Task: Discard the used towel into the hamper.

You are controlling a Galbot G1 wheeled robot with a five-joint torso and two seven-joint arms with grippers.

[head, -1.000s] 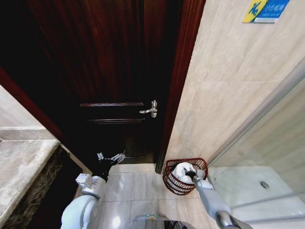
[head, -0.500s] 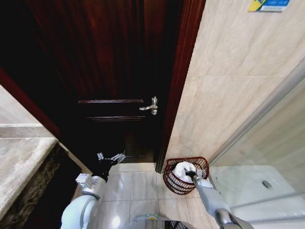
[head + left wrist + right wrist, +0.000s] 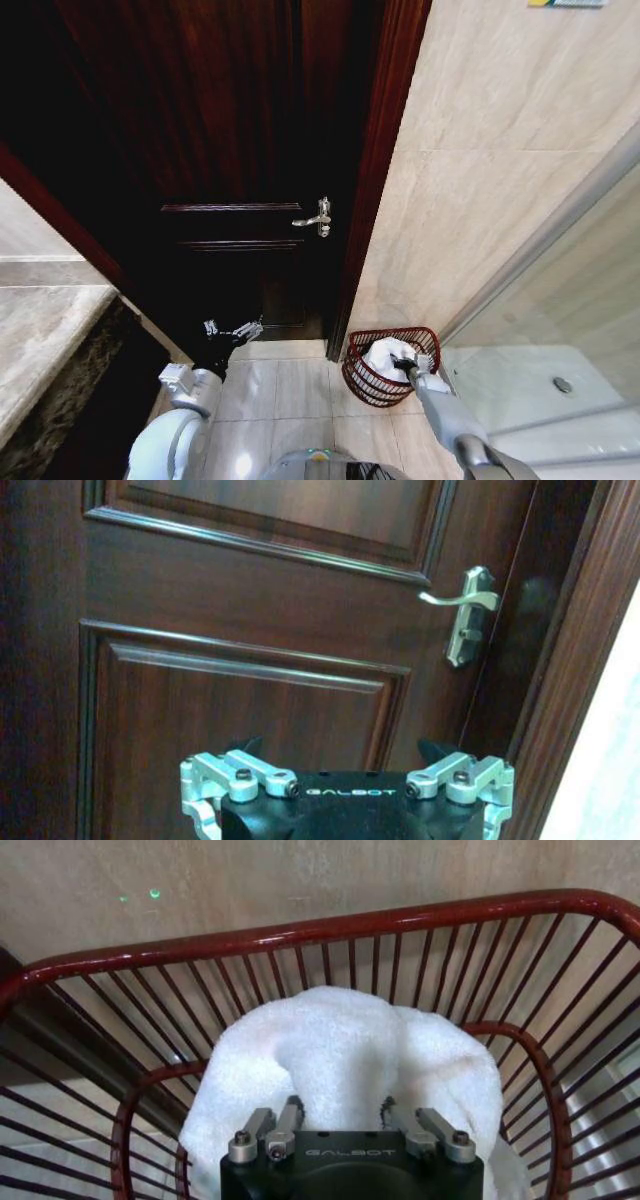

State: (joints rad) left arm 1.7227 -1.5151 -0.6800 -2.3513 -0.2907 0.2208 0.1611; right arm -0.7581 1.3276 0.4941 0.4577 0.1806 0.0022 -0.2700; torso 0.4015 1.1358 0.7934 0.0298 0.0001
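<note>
Right arm reaching down to the floor here, and the right gripper (image 3: 410, 366) is inside the mouth of the hamper (image 3: 362, 383), the reddish-brown wire basket standing on the pale floor tiles (image 3: 290, 390) against the beige wall (image 3: 480, 220), just beside the dark door frame (image 3: 372, 200). From the right wrist view, the gripper's fingers (image 3: 290, 1111) are pressed into the white towel (image 3: 340, 1057), opening to let go of a fold of it. The towel sits bunched inside the hamper, humped up near the rim (image 3: 300, 934), with the bars curving round it on every side. The word GALBOT is printed in pale letters on the black gripper body in that view.

Over on the other side, the left gripper (image 3: 232, 330) is held low in front of the dark wooden door (image 3: 240, 150), away from the hamper. Its fingers (image 3: 248, 327) stand apart with nothing between them. The left wrist view looks straight at the panelled door and its silver lever handle (image 3: 462, 611), and GALBOT reads again on the gripper body (image 3: 345, 802).

A glass shower screen (image 3: 560, 300) runs along the right, with a floor drain (image 3: 563, 384) beyond it. At the top edge of the head view, a sliver of a blue and yellow sign (image 3: 566, 3), its writing too cut off to read
</note>
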